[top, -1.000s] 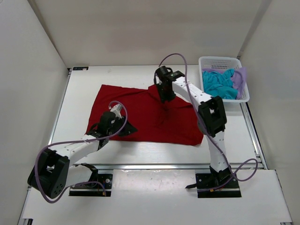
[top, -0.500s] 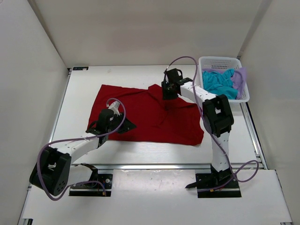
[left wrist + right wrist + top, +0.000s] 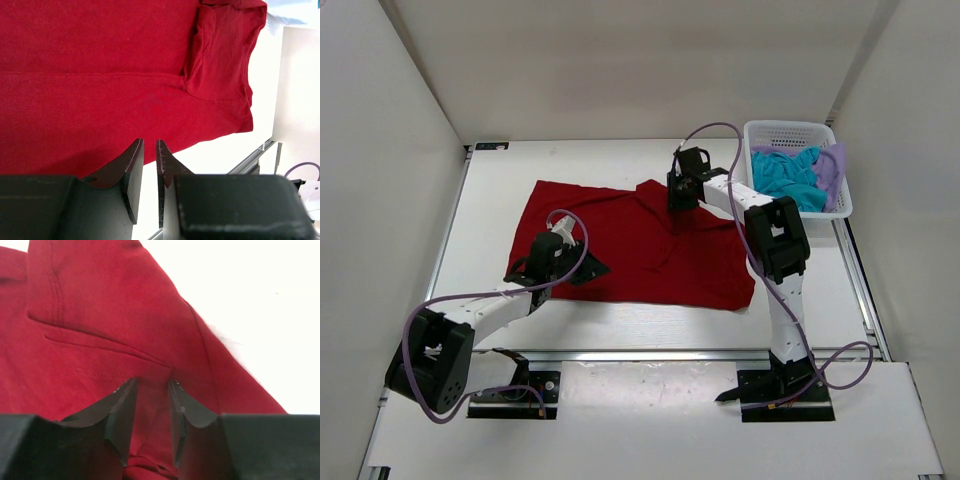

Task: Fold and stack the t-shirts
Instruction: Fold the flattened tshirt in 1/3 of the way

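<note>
**While the right gripper [image 3: 152, 382] closes on the red t-shirt [image 3: 640, 245], the left gripper [image 3: 150, 143] sits at its near edge**

Where the white table [image 3: 500, 180] reaches its far right corner, a white mesh basket [image 3: 790, 127] stands. Inside the basket a teal-blue t-shirt [image 3: 788, 178] lies crumpled and fills most of it. A pale lavender t-shirt [image 3: 831, 168] is bunched against the basket's right wall, touching the teal one.

The red t-shirt is spread on the table to the left of the basket, apart from it, mostly flat with soft wrinkles. Its near right corner lies closer to the arm bases than the basket does.

The right gripper is just left of the basket, at the far edge of the red shirt. In the right wrist view a ridge of red cloth rises between its two dark fingers [image 3: 120, 410], which are closing on that fold, and a stitched seam runs across the cloth beyond them.

The left gripper is well left of the basket and nearer the bases, at the shirt's near edge. Its fingers [image 3: 131, 170] stand close together with only a thin slit between them, and white table shows through the slit below the hem. They do not nip the hem. In that view one sleeve [image 3: 220, 55] lies folded over the shirt's body
</note>
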